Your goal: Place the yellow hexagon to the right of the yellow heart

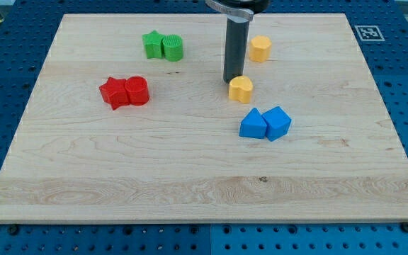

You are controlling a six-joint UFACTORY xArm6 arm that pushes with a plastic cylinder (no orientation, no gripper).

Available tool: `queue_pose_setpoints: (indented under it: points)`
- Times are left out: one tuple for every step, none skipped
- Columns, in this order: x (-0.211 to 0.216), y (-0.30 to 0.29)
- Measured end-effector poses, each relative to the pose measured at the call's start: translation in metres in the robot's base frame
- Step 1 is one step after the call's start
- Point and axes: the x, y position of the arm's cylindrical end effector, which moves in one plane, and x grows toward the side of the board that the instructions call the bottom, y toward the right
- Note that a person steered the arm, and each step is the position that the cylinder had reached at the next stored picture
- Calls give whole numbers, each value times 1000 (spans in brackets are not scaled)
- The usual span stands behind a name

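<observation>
Two yellow blocks | my tip point(230, 81) beside yellow heart point(241, 89) | end effector: gripless rod, top cropped

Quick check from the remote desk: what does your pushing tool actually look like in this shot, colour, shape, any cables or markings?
A straight, dark grey-black cylindrical rod, smooth and slightly glossy, with a pale highlight down one side. At the view's top it enters a wider dark collar with a lighter metallic rim, cut off by the frame. No cables, labels or markings show on it. My tip is a plain blunt end.

single raised view, angled down from the near edge, whole wooden board point(190, 177) framed
</observation>
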Motion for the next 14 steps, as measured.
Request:
queue_pose_setpoints:
  points:
    - [7,3]
    - [21,4]
    - [23,4]
    - [33,6]
    - [36,8]
    - [36,11]
    - [36,11]
    - [9,11]
    - [-20,11]
    - [-38,11]
    - [-68,11]
    - [-92,7]
    - [-96,6]
    - [-101,23]
